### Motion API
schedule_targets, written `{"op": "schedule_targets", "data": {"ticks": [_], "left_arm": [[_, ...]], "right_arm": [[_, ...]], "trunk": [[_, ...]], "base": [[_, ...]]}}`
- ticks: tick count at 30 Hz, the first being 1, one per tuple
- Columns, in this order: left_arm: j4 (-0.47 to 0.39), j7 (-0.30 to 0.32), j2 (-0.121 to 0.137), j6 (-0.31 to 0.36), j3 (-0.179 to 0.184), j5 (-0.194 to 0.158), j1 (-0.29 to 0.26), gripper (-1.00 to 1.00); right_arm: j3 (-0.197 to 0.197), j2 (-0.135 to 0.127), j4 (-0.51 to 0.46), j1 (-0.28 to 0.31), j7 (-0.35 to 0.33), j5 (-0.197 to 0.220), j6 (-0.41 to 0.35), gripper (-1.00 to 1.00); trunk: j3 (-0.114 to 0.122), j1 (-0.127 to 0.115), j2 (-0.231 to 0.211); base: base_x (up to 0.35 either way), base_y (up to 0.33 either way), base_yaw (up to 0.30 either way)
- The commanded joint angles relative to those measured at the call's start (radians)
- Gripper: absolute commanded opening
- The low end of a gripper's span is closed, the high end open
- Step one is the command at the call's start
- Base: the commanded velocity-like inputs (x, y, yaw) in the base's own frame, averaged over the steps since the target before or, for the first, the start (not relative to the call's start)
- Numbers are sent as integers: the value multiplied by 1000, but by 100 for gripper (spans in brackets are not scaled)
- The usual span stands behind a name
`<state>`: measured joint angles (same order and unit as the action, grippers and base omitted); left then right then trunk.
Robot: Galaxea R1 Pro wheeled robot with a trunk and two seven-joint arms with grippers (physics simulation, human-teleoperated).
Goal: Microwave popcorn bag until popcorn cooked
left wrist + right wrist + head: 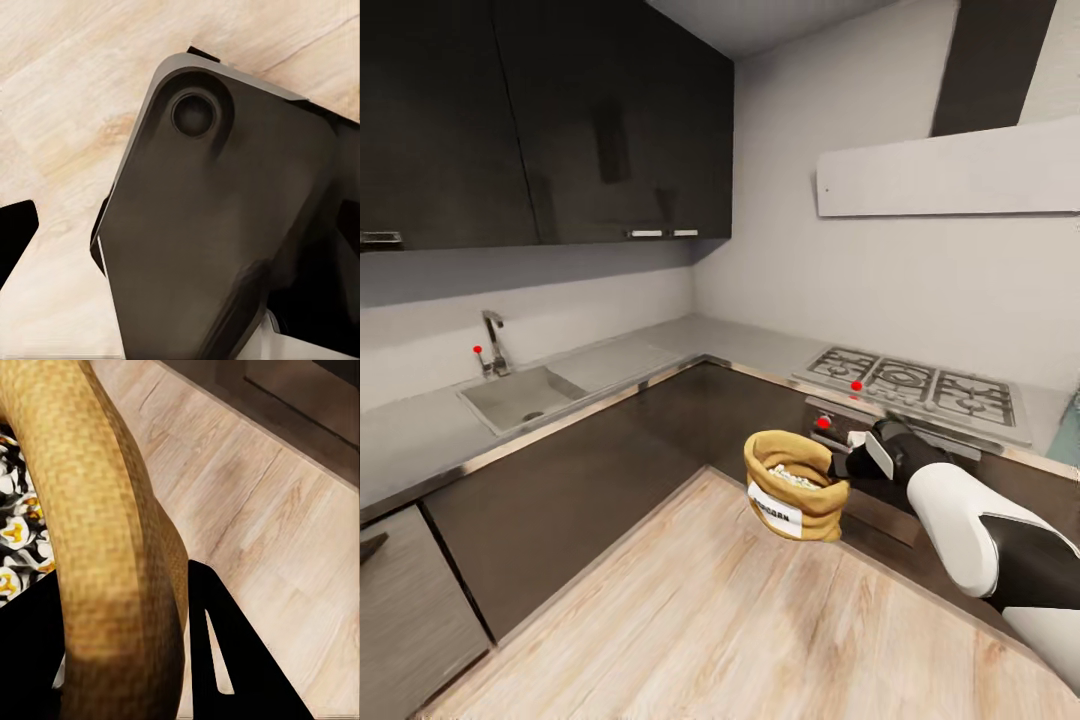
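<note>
The tan popcorn bag (792, 485) hangs over the wood floor in front of the oven, with my right gripper (857, 462) shut on its rolled rim. Whitish popcorn (794, 474) lies inside it. The right wrist view has the bag's woven rim (97, 510) between the black fingers (225, 660), and the popcorn (15, 536) beside the rim. The grey countertop (420, 430) runs along both walls. In the left wrist view my left gripper (180, 247) hangs open over the floor, one black fingertip (15, 236) at the edge. The microwave is out of view.
A sink (520, 397) with a faucet (492, 345) is set in the left counter. The steel gas hob (920, 385) and the oven's red knobs (823, 422) are just behind the bag. Dark upper cabinets (560, 120) and a white hood (950, 175) hang above. Pale wood floor (710, 620) spreads below.
</note>
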<state>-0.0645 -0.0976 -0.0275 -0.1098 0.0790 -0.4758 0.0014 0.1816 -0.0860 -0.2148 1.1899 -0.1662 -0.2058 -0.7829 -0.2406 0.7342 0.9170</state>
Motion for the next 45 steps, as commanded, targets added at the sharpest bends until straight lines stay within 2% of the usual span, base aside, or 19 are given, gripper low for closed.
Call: {"op": "schedule_targets", "data": {"ticks": [1,6,15,20,29,31,33,45], "left_arm": [[-1,-5,0,-2,8,-7,0,100],[-3,-4,0,-2,9,-7,0,100],[-3,-4,1,-4,13,-7,0,100],[-3,-4,1,-4,13,-7,0,100],[-3,-4,1,-4,15,-7,0,100],[-4,-4,1,-4,15,-6,0,100],[-4,-4,1,-4,15,-6,0,100],[-4,-4,1,-6,14,-6,0,100]], "right_arm": [[7,0,-1,0,-6,-9,-4,-100],[7,0,-3,0,-5,-9,-6,-100],[6,-1,-10,0,-2,-10,15,-100],[7,-30,-11,0,-1,-8,66,-100],[7,-46,-11,0,-2,-7,64,-100],[7,-65,-11,0,-4,-7,63,-100],[7,-73,-11,0,-4,-7,63,-100],[6,-83,-11,0,-4,-7,56,-100]], "trunk": [[-1,-1,1],[1,-1,1],[9,-1,1],[14,-1,1],[22,-1,1],[24,-1,1],[26,-1,1],[37,-1,1]], "base": [[-349,0,0],[-305,100,-93],[-23,16,-237],[0,0,-243],[0,0,-248],[0,0,-249],[0,0,-250],[0,0,-250]]}}
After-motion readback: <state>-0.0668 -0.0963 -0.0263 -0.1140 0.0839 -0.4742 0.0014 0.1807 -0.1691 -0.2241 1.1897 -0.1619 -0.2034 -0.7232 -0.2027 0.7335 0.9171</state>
